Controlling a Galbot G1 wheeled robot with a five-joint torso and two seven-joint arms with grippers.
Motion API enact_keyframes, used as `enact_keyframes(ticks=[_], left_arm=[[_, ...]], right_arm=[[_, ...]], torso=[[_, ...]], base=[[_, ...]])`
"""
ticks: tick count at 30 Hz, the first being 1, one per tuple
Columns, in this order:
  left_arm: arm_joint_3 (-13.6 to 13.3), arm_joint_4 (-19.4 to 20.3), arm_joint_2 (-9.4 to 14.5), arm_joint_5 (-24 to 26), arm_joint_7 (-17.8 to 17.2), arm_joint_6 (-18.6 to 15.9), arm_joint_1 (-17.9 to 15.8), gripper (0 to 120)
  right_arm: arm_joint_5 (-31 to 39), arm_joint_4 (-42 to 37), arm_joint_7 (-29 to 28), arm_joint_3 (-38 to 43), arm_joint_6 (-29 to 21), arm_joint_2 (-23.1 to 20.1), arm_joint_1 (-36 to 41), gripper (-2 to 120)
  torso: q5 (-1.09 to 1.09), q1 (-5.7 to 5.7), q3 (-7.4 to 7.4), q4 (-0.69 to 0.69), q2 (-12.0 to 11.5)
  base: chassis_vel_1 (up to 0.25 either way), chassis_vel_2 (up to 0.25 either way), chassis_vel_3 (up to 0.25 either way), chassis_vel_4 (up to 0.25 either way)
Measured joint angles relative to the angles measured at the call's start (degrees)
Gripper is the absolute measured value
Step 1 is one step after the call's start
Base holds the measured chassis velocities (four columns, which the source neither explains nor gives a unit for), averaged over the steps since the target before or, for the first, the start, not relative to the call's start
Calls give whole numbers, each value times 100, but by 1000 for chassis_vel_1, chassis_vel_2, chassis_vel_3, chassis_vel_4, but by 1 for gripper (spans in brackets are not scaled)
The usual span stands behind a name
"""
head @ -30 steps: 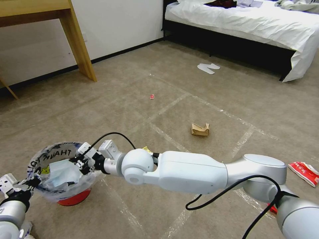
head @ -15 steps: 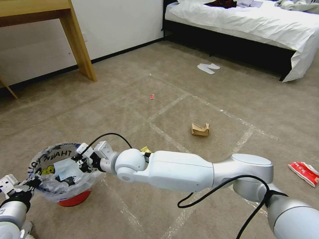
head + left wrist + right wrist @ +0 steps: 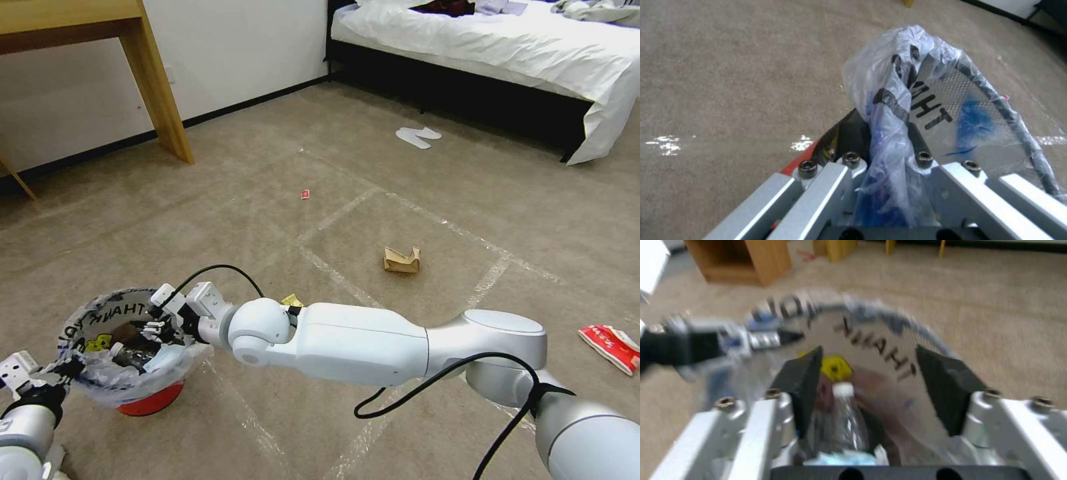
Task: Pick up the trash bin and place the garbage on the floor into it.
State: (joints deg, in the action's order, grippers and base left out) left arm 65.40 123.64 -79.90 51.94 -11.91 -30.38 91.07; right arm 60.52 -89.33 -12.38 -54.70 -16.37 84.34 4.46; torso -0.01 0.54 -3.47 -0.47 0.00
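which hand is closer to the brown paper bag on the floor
Right. The right hand hangs open over the trash bin, nearer the brown paper bag; the left hand grips the bin's near-left rim.

We see the trash bin [image 3: 127,347] standing on the floor [image 3: 220,220] at our near left. The left claw [image 3: 57,375] sits at the bin's near-left rim, its fingers closed on the rim and bag edge. The right claw [image 3: 155,325] reaches across from the right and hangs over the bin's mouth, jaws apart, with a bottle [image 3: 845,420] lying in the bin beneath it. A scrap [image 3: 291,301] lies just behind the right arm. Farther ahead, inside a taped square, lies a paper bag [image 3: 402,260] — beyond it a small wrapper [image 3: 305,194]. A larger wrapper [image 3: 610,347] lies at far right. The slippers [image 3: 418,137] rest before the bed [image 3: 493,40]; the table [image 3: 80,27] stands far left.
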Motion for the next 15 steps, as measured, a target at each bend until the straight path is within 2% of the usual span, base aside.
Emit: enact_keyframes(ticks=[3,6,7,9,11,14,15], left_arm=[[0,0,-1,-3,2,3,0,5],[21,-5,3,-2,3,6,-5,5],[21,-5,3,-2,3,6,-5,5],[48,-15,34,-1,3,7,-5,5],[57,-15,46,2,2,10,-6,5],[91,-18,71,29,-17,11,-25,5],[91,-18,71,29,-17,11,-25,5]], right_arm=[[57,-106,-38,166,15,27,39,69],[208,-410,-150,798,34,60,110,84],[208,-410,-150,798,34,60,110,84],[246,-607,-184,1387,96,-49,147,95],[248,-675,-186,1606,115,-126,175,98],[227,-924,-179,2401,250,-458,323,100],[227,-924,-179,2401,250,-458,323,100]], torso=[[0,0,0,0,0],[0,0,0,1,0],[0,0,0,1,0],[0,0,1,1,0],[1,0,0,1,0],[2,0,0,0,0],[2,0,0,0,0]], base=[[0,0,0,0],[0,0,0,0],[0,0,0,0],[0,0,0,0],[0,0,0,0],[0,0,0,0],[0,0,0,0]])
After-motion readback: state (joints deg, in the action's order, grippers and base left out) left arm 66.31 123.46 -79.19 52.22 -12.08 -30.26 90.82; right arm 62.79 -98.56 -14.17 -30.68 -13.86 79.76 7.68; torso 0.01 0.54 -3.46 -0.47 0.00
